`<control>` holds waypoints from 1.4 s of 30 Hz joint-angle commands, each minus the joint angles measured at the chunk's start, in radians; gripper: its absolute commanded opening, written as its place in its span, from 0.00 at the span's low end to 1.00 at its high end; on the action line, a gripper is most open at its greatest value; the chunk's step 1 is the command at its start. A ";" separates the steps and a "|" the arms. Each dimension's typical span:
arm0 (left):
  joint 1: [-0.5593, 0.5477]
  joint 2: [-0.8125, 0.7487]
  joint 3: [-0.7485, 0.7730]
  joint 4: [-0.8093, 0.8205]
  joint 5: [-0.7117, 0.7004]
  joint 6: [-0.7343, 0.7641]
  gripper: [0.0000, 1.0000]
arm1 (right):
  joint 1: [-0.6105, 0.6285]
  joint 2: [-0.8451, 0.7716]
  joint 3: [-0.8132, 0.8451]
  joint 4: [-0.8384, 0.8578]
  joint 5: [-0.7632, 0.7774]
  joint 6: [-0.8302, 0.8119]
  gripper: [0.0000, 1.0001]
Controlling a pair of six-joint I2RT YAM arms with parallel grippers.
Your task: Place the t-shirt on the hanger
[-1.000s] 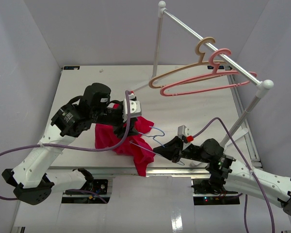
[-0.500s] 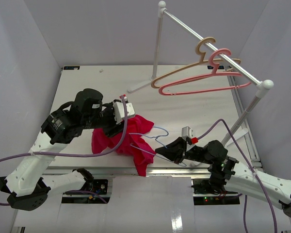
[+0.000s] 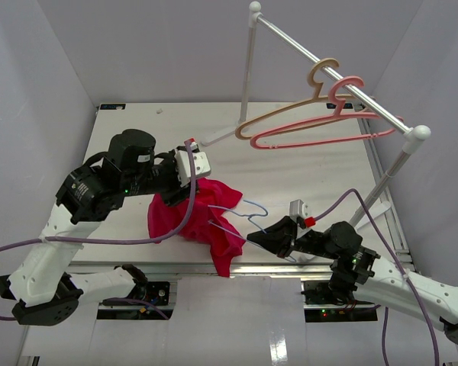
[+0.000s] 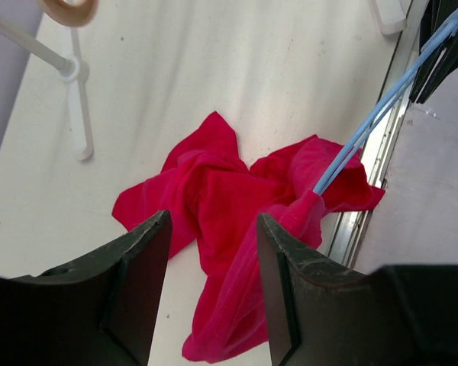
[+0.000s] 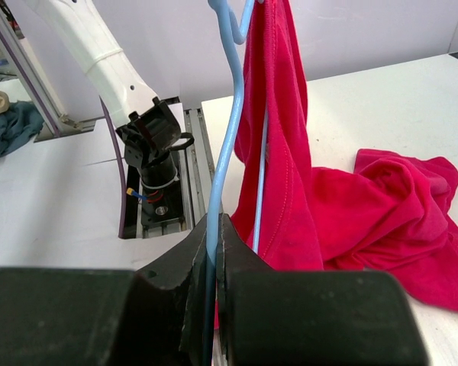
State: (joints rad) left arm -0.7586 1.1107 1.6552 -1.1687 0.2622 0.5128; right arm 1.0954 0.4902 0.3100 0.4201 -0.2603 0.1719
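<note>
left gripper [image 4: 214, 229]: jaws apart, empty, over t-shirt [image 4: 229, 198] | right gripper [image 5: 216, 229]: clamped on hanger [image 5: 227, 130], right of t-shirt | hanger points into t-shirt

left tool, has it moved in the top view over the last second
Yes. The left tool has shifted left across the table, away from the rack foot, and hangs open above the t-shirt.

Top camera high over near edge, facing far, left wrist looking down on t-shirt [image 4: 229, 198], right wrist close along hanger [image 5: 226, 137], perhaps level, t-shirt shared.
</note>
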 commanded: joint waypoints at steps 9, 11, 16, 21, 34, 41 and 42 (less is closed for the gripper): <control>-0.004 -0.067 -0.171 -0.029 0.110 0.058 0.61 | 0.006 -0.007 -0.026 0.087 -0.004 -0.008 0.08; -0.002 -0.062 -0.169 -0.028 0.147 0.077 0.62 | 0.007 -0.023 -0.026 0.077 0.006 -0.009 0.08; -0.003 -0.048 -0.164 -0.037 0.198 0.098 0.64 | 0.006 -0.050 -0.029 0.058 0.010 -0.008 0.08; -0.004 -0.019 -0.177 -0.063 0.190 0.109 0.62 | 0.006 -0.051 -0.025 0.063 0.003 -0.005 0.08; -0.008 0.044 -0.130 -0.013 0.548 0.152 0.00 | 0.006 0.040 0.009 0.115 -0.001 -0.027 0.08; -0.007 0.082 -0.184 0.040 0.583 0.113 0.10 | 0.006 0.052 0.069 0.088 -0.014 -0.036 0.08; -0.008 0.088 -0.186 0.040 0.584 0.115 0.11 | 0.006 0.057 0.074 0.090 -0.010 -0.039 0.08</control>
State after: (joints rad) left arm -0.7553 1.1793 1.4841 -1.2640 0.6949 0.6466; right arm 1.0889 0.5466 0.3058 0.4107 -0.2497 0.1561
